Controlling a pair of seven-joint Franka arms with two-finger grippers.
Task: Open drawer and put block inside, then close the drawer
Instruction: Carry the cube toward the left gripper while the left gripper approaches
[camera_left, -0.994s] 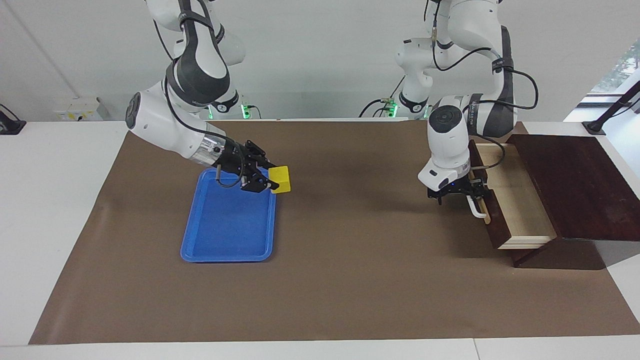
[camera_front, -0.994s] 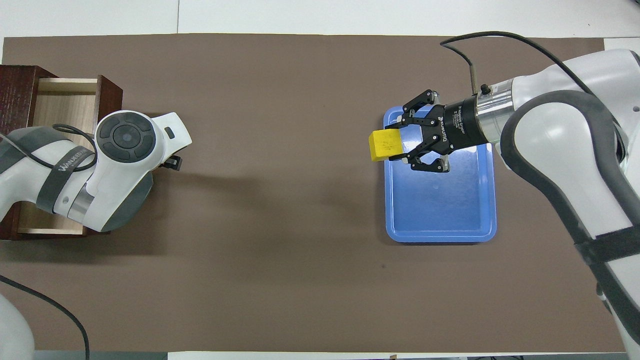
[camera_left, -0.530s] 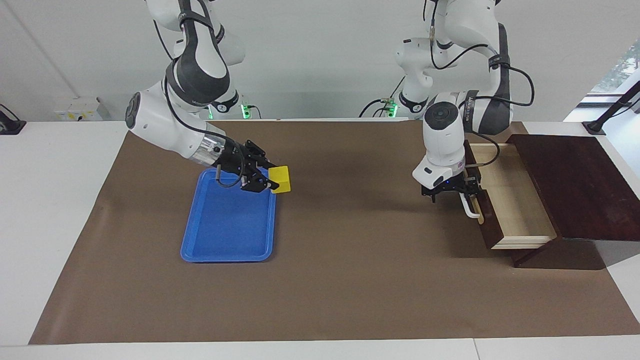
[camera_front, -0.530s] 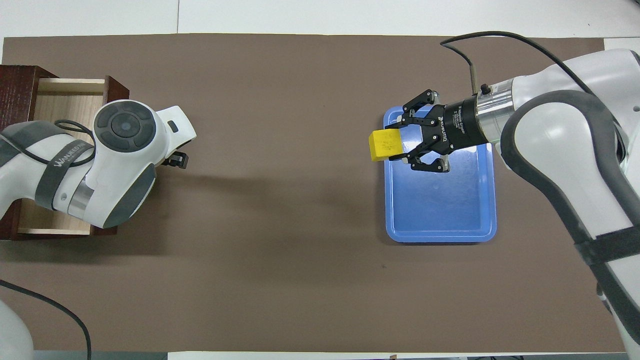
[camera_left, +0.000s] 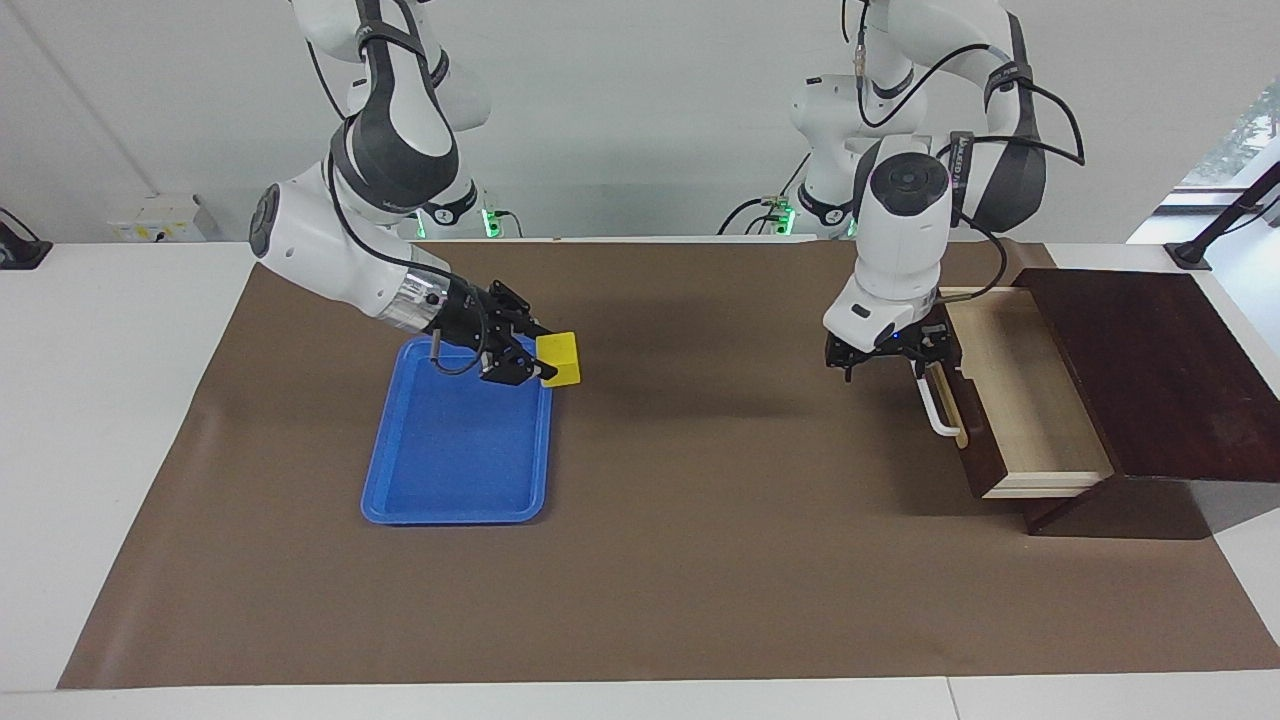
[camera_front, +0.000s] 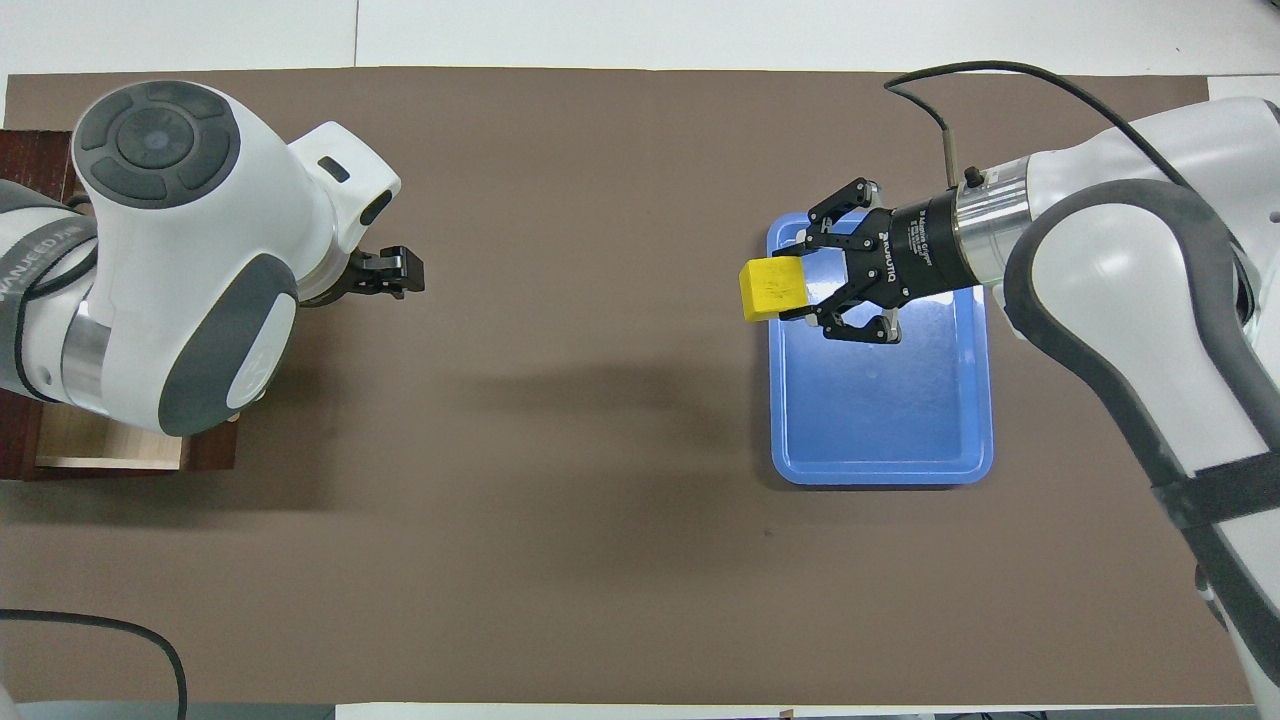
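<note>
The drawer (camera_left: 1020, 390) stands pulled out of its dark wood box (camera_left: 1150, 370), showing its pale inside, with the white bar handle (camera_left: 938, 405) on its front. My left gripper (camera_left: 885, 362) hangs open and empty high above the mat beside the drawer front, clear of the handle. From overhead the left arm covers most of the drawer (camera_front: 110, 450), and the left gripper (camera_front: 395, 272) pokes out over the mat. My right gripper (camera_left: 545, 365) is shut on the yellow block (camera_left: 562, 360), held in the air over the blue tray's corner. Overhead, the block (camera_front: 772, 290) sticks out from the right gripper (camera_front: 793, 288).
The blue tray (camera_left: 455, 450) lies on the brown mat (camera_left: 700, 560) toward the right arm's end of the table, with nothing in it. Bare mat stretches between the tray and the drawer. The drawer box sits at the left arm's end.
The left gripper drew the drawer out a little more, then rose off the handle and away from the drawer front. The right gripper and block have stayed put.
</note>
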